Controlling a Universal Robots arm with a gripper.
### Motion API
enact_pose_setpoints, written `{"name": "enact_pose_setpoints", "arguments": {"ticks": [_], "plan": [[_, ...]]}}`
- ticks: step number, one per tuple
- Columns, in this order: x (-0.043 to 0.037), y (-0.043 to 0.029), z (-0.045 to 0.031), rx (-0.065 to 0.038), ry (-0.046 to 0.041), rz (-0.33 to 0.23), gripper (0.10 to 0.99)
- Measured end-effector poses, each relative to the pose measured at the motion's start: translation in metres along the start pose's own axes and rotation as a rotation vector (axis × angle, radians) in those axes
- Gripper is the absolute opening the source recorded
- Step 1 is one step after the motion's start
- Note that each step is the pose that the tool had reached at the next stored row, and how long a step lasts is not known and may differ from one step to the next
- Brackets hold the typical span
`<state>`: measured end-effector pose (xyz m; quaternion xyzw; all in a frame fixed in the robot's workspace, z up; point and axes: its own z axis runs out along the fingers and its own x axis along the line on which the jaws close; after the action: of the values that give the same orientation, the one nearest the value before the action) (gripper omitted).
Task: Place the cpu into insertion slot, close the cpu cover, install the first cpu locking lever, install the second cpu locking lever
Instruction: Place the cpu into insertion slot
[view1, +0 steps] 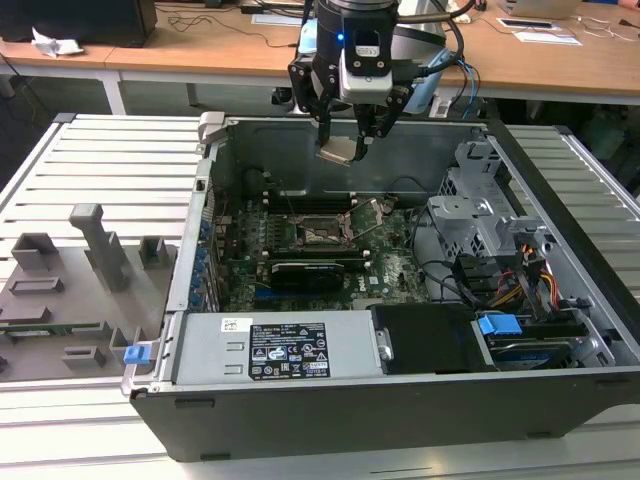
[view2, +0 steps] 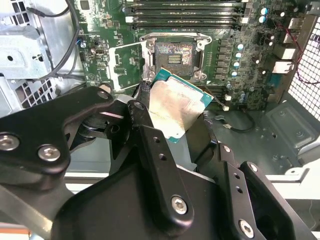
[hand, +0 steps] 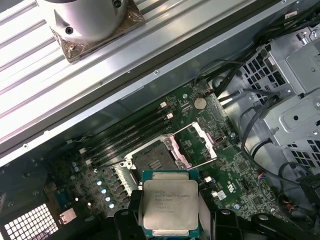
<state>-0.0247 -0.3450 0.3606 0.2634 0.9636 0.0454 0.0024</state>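
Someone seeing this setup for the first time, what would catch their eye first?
The gripper hanging over the open computer case, pinching the cpu by its edges. Below it on the green board, the insertion slot lies bare with the cpu cover swung open beside it.

Wooden desks (view1: 200, 55) behind slatted table (view1: 110, 150)

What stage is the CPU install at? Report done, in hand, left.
Done: the cpu cover stands open, the insertion slot bare. In hand: the gripper holds the cpu above the board, apart from the slot. Left: seating it, closing the cover, both latching steps.
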Motion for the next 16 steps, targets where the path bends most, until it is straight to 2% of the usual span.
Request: {"name": "enact_pose_setpoints", "arguments": {"ticks": [16], "plan": [[0.0, 0.0, 0.0, -0.001, -0.0049, 0.055, 0.533]]}}
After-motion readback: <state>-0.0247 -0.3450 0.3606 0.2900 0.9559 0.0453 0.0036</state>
